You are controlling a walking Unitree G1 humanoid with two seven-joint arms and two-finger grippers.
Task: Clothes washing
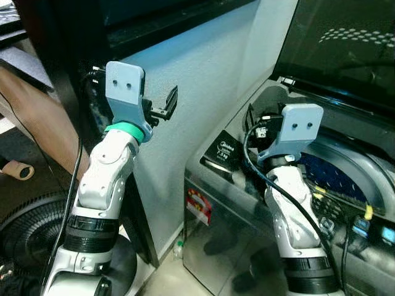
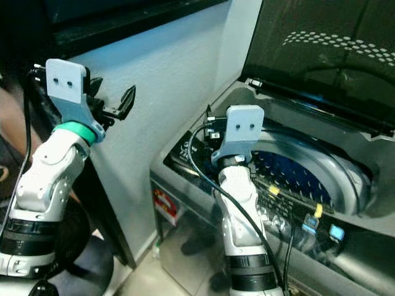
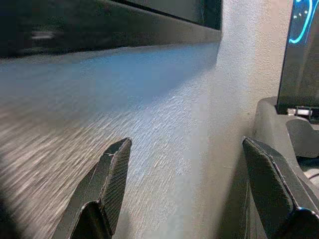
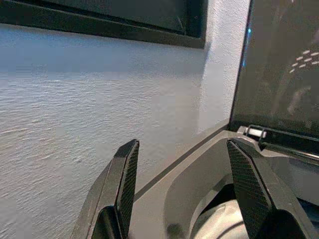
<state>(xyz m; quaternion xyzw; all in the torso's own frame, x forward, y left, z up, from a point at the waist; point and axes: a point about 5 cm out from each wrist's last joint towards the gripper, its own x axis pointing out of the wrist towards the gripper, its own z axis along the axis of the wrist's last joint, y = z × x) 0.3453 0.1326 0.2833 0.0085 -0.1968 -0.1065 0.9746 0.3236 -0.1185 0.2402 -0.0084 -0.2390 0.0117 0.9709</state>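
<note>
A pale, rough-textured plaster wall [image 1: 203,74] fills the middle of the scene and turns a corner beside a grey appliance. Along its top runs a dark window frame [image 4: 99,22] with dark glass above. Below, the floor [image 1: 166,280] is pale tile. At the lower left stands a round black fan grille [image 1: 28,231].

Your way into the round blue-perforated drum [image 2: 296,172] is open from above: the dark glass lid [image 2: 321,55] stands raised at the far side. The textured white wall [image 1: 203,92] blocks you on the left.
</note>
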